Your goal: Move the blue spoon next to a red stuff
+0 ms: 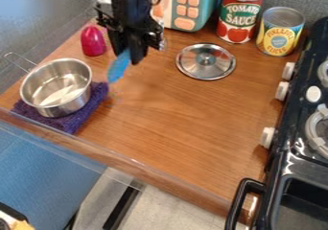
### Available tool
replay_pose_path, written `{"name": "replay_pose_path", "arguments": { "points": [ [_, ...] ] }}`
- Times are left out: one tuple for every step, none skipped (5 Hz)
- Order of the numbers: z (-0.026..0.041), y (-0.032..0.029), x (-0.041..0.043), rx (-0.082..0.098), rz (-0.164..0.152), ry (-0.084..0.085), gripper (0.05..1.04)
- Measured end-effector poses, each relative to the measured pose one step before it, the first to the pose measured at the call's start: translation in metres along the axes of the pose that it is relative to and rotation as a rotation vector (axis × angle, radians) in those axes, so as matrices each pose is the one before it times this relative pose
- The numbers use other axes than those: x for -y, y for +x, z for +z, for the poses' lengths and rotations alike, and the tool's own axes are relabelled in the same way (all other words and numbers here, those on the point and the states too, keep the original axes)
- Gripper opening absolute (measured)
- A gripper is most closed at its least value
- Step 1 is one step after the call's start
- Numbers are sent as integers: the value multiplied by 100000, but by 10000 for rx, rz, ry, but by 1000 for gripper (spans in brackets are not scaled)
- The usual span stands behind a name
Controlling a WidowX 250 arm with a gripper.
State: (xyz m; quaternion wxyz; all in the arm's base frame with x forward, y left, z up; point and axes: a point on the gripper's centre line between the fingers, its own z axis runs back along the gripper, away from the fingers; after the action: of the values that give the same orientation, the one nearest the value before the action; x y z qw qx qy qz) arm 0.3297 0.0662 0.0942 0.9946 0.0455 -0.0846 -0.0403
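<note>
Presently we see the tool (126, 57) hanging over the upper left part of the table (173, 119), pointing downward, and it is clamped on the blue spoon (118, 67). The spoon slants down and a little to the left, below the fingers. We cannot tell if its lower end touches the wood.

To the left of the spoon, near it but apart from it, we find the red stuff (93, 41), which is a rounded piece of pinkish red colour, standing upright with its narrow end up. Below these two, at the left edge of the table, we notice a metal pot (76, 99). It rests on a folded purple cloth (96, 98), and its thin wire handle goes out toward the upper left.

To the right of the tool we see a round metal lid (221, 67), lying with its knob upward. Behind it there stand two cans: a taller can with a red and green label (240, 13) and a shorter can with a yellow label (280, 31), side by side. Behind the tool we have a teal toy microwave (204, 6) with orange buttons. Along the right side we observe a black stove (291, 155) with white knobs.
</note>
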Motion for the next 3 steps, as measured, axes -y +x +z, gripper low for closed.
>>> {"name": "replay_pose_path", "arguments": {
  "points": [
    [-1933,2148,-1791,-217,406,37,377],
    [-1525,1905,-949,-110,74,209,377],
    [-1962,740,-459,-362,-79,179,377]
  ]
}}
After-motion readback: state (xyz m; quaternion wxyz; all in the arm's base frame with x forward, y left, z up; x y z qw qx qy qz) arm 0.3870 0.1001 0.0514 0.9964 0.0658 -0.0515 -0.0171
